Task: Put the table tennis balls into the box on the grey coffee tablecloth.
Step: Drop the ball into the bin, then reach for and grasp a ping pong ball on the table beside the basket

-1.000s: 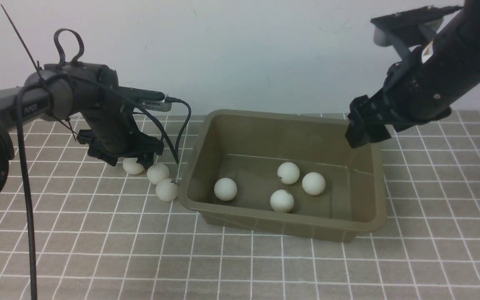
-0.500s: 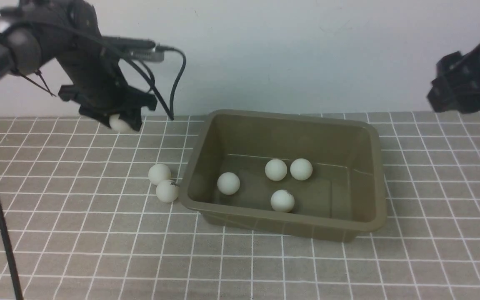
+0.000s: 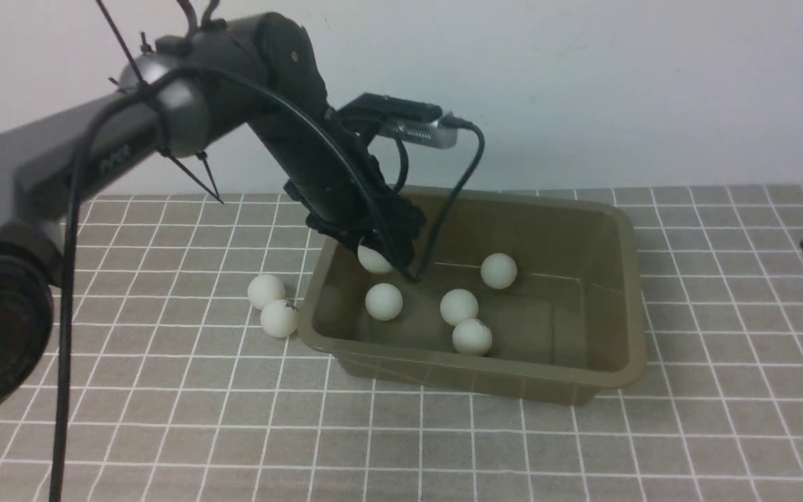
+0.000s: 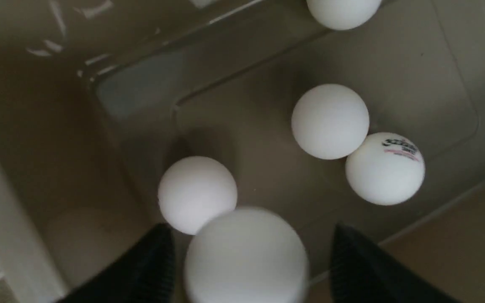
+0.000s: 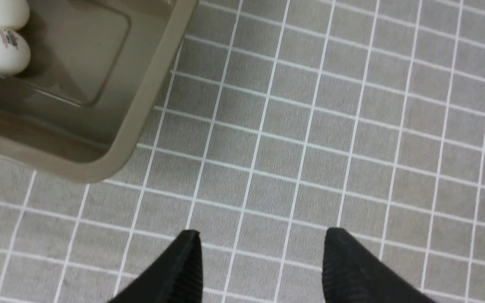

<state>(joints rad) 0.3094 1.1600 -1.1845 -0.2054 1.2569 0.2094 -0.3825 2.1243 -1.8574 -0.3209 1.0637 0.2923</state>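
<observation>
No word or number can be read for certain. One small matte white plastic table tennis ball (image 4: 385,168), lying at the near side of the shallow olive-brown plastic box (image 4: 23,168), bears a short dark printed logo with a thinner reddish line under it. In both wrist views its letters are too blurred to make out. The grey link of the left arm (image 3: 46,174) carries pale lettering, equally illegible.
</observation>
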